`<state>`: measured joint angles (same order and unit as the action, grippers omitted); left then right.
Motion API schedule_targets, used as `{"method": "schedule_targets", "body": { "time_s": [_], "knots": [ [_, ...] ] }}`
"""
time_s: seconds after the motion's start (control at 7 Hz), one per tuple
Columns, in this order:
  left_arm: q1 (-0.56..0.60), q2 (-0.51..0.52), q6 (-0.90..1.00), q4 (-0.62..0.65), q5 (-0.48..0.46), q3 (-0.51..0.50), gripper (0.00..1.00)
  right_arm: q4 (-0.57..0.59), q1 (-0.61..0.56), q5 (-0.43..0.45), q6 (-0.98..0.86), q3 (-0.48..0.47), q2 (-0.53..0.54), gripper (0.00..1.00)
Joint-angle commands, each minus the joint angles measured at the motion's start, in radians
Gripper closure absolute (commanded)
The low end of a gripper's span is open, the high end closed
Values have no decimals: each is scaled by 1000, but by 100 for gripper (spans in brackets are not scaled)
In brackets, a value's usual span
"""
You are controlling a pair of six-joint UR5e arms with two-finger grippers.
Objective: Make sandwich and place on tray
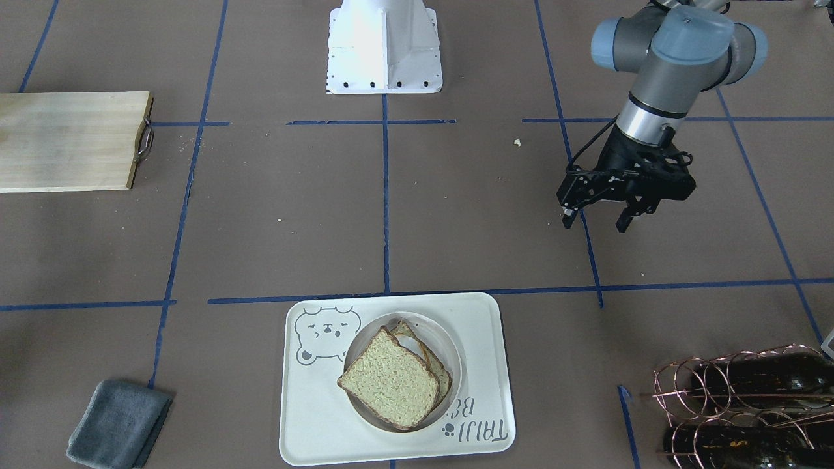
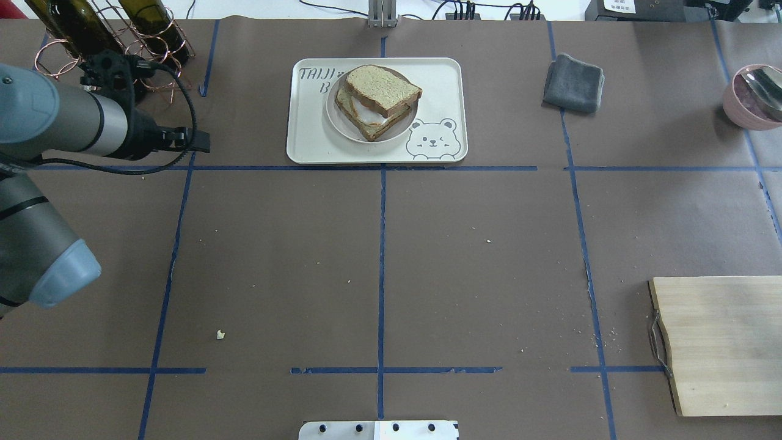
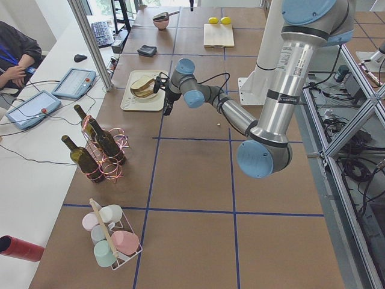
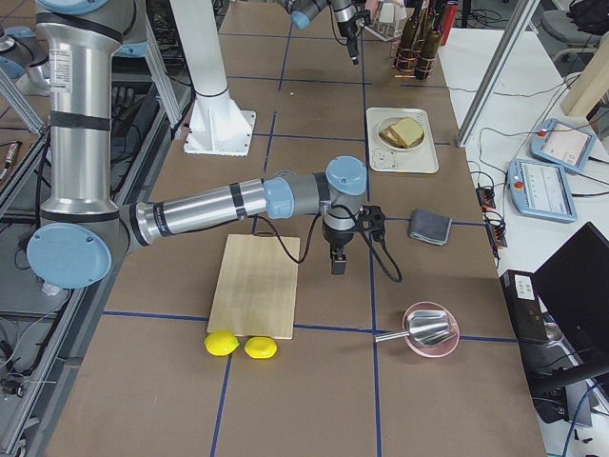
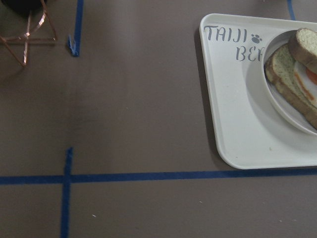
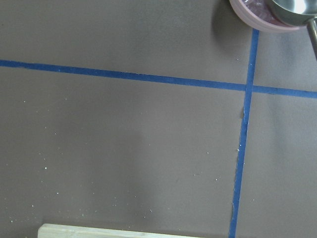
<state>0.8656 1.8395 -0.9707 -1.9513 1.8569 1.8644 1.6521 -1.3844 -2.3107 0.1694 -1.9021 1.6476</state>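
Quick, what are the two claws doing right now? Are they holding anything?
Left claw: open, holding nothing.
Right claw: open, holding nothing.

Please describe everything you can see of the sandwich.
The sandwich is two squarish tan bread slices with dark brown crust, the upper one shifted off the lower. Between them the overhead view shows white egg with a bit of orange. It lies flat in a round white dish, which stands on the cream tray. Nothing else touches it.
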Motion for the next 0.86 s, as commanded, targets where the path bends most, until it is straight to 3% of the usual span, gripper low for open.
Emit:
{"method": "schedule_targets", "body": {
  "time_s": [0.0, 0.43, 0.71],
  "knots": [
    [143, -53, 202, 14, 25, 7, 0, 0, -36, -6, -55, 6, 24, 0],
    [388, -192, 693, 28, 187, -39, 0, 0, -99, -4, -105, 18, 54, 0],
    [495, -249, 911, 110, 217, -54, 0, 0, -153, -42, -183, 70, 55, 0]
  ]
}}
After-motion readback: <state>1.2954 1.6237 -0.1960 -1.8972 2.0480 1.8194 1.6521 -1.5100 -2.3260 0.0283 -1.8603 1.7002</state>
